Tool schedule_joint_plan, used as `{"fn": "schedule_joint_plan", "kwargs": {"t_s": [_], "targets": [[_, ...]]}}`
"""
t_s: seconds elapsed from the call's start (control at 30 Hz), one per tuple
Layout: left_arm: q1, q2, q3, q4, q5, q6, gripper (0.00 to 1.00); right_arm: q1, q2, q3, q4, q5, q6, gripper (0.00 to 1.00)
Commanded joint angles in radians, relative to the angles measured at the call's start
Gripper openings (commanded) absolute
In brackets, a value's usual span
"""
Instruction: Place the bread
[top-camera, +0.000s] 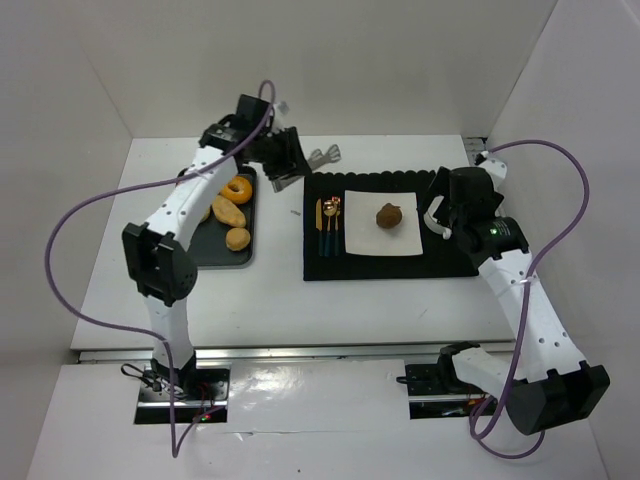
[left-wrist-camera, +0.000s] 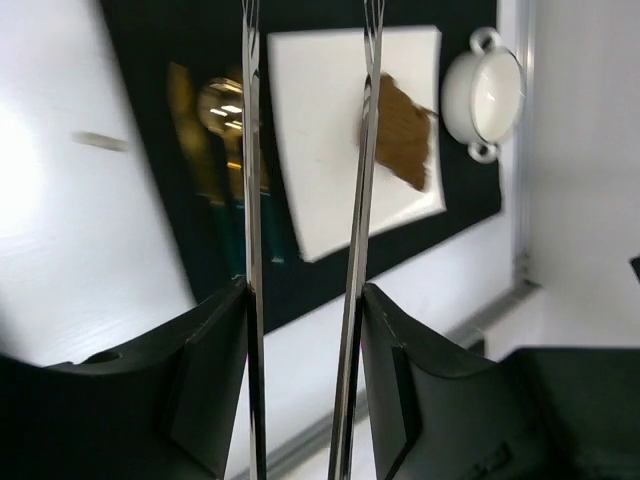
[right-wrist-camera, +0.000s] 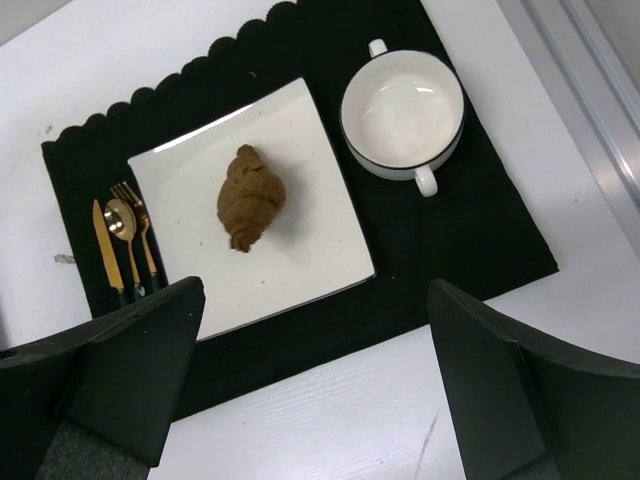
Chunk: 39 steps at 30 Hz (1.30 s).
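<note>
While the brown croissant-shaped bread (right-wrist-camera: 250, 197) is lying on the white square plate (right-wrist-camera: 310, 200), the left gripper (left-wrist-camera: 305, 300) is clasping thin, empty metal tongs (left-wrist-camera: 252, 200), which it should be lifting straight clear, and the right gripper (right-wrist-camera: 315, 290) is hanging open

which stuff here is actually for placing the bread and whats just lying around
For the job:
- brown bread
- white square plate it lies on
- tray with the other pastries
- tongs held in the left tool

Just lying about:
- two-handled white bowl, empty
- gold cutlery left of the plate
- black placemat
</note>
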Motion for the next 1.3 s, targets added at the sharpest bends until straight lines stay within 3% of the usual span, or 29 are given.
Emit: {"fn": "schedule_joint_plan", "kwargs": {"t_s": [0.0, 0.13, 0.37, 0.47, 0.6, 0.83, 1.27], "targets": [[0.047, -0.103, -0.002, -0.091, -0.112, 0.127, 0.57, -0.006, 0.005, -0.003, 0.044, -0.026, 0.017, 1.0], [0.112, -0.126, -0.002, -0.171, -0.299, 0.199, 0.57, -0.006, 0.005, -0.003, 0.054, -0.037, 0.017, 1.0], [0.282, -0.111, 0.033, -0.299, -0.506, 0.322, 0.6, -0.006, 0.025, -0.012, 0.064, -0.052, 0.017, 1.0], [0.334, -0.095, 0.007, -0.3, -0.522, 0.334, 0.61, -0.006, 0.035, -0.012, 0.064, -0.065, 0.017, 1.0], [0.344, -0.055, -0.002, -0.286, -0.68, 0.334, 0.62, -0.006, 0.045, -0.012, 0.064, -0.074, 0.027, 1.0], [0.353, 0.061, 0.049, -0.295, -0.656, 0.334, 0.73, -0.006, 0.072, 0.016, 0.075, -0.096, 0.017, 1.0], [0.413, 0.124, 0.058, -0.274, -0.633, 0.343, 0.73, -0.006, 0.109, 0.025, 0.084, -0.105, 0.017, 1.0]]}}
